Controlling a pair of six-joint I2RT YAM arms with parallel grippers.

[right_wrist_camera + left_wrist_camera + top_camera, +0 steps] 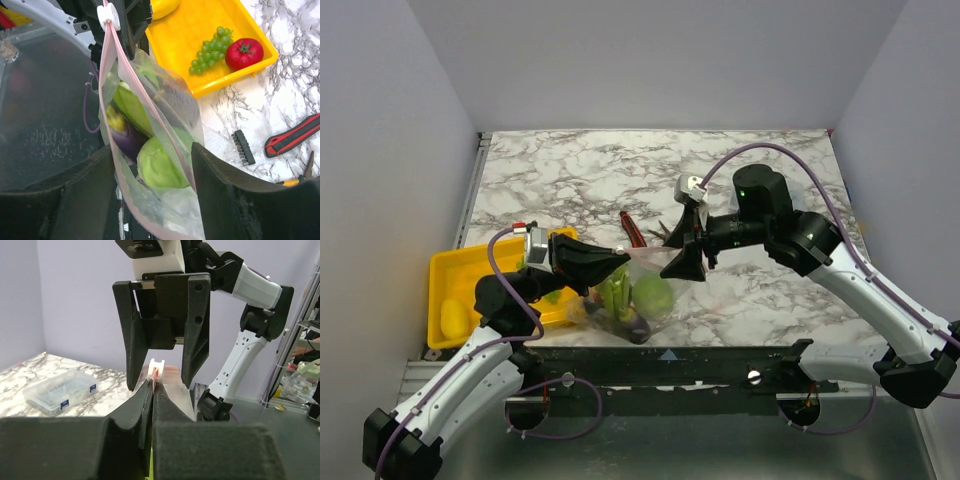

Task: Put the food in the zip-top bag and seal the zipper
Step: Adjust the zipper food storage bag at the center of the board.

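Observation:
The clear zip-top bag (645, 292) hangs near the table's front edge, holding a yellow-green fruit (159, 165), green celery (131, 106) and a purple piece (129, 141). My left gripper (618, 263) is shut on the end of the pinkish zipper (145, 100), beside its white slider (157, 371). My right gripper (687, 262) is open, its fingers (235, 195) standing on either side of the bag's other end. Green grapes (210, 50), a red tomato (243, 53) and a yellow fruit (453, 318) lie in the yellow tray (470, 272).
A red utility knife (294, 135), a black bit holder (243, 147) and pliers (655, 236) lie on the marble behind the bag. A clear plastic box (60, 389) shows on the table in the left wrist view. The yellow tray sits at the front left.

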